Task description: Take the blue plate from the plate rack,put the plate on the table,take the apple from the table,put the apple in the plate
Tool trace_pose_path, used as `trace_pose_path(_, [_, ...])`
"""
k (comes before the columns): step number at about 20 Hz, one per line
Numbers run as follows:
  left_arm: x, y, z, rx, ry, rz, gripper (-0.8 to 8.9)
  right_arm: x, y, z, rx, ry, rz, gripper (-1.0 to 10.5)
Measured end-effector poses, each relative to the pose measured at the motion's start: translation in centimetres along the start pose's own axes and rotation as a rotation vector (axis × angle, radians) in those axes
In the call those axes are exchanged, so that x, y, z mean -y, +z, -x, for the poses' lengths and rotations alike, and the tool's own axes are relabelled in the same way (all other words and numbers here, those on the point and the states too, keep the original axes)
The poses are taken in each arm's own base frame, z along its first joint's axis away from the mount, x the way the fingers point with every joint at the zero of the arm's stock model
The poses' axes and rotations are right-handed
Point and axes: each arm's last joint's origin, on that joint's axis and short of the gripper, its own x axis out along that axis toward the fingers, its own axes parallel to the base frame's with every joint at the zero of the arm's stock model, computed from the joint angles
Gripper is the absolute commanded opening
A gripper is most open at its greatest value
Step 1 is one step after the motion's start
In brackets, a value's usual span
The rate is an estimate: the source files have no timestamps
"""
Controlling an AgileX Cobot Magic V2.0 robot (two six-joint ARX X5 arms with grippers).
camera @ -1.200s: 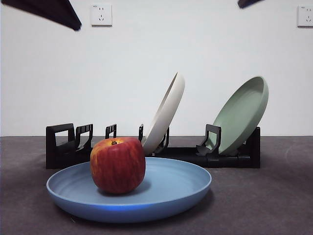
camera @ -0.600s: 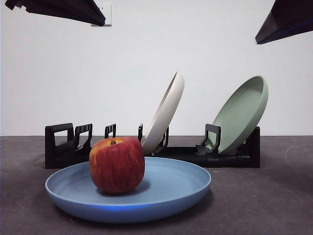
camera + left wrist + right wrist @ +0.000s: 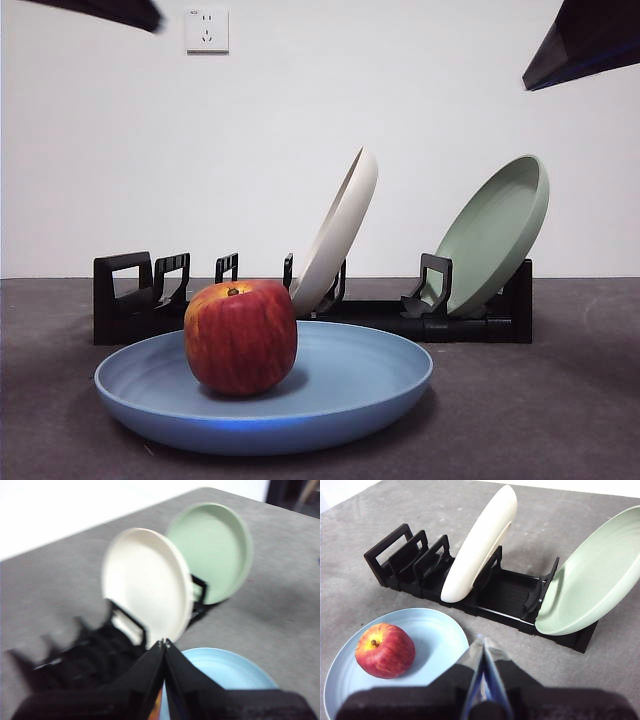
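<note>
The apple (image 3: pixel 240 337) sits inside the blue plate (image 3: pixel 350 385), which lies on the table (image 3: pixel 560 400) just before the plate rack (image 3: pixel 130 300). Both the left gripper (image 3: pixel 165 642) and right gripper (image 3: pixel 482 642) hover above it, jaws closed, holding nothing. The left wrist view is blurred, the plate cut off.

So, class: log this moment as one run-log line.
apple: in blue plate | blue plate: on table | left hand: shut, empty | right hand: shut, empty
</note>
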Motion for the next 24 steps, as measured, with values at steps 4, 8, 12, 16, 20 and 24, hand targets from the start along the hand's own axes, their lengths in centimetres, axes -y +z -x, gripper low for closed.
trace_pose_path(4, [-1.9, -1.3, 3.0, 0.071, 0.143, 0.026, -0.04, 0.0, 0.0, 0.0, 0.000, 0.000, 0.000, 0.0])
trace_pose_path(8, [-3.4, -5.5, 4.6, 0.123, 0.321, 0.067, -0.04, 0.0, 0.0, 0.0, 0.000, 0.000, 0.000, 0.0])
trace_pose_path(12, [-3.9, -10.3, 5.1, 0.173, 0.458, 0.088, -0.04, 0.0, 0.0, 0.0, 0.000, 0.000, 0.000, 0.0])
trace_pose_path(16, [-4.3, -13.8, 4.5, 0.140, 0.531, 0.114, -0.04, 0.0, 0.0, 0.0, 0.000, 0.000, 0.000, 0.0])
trace_pose_path(20, [-4.3, -15.9, 4.1, 0.143, 0.557, 0.119, -0.03, 0.0, 0.0, 0.0, 0.000, 0.000, 0.000, 0.0])
trace_pose_path(24, [-4.3, -17.3, 3.7, 0.150, 0.568, 0.120, -0.03, 0.0, 0.0, 0.0, 0.000, 0.000, 0.000, 0.0])
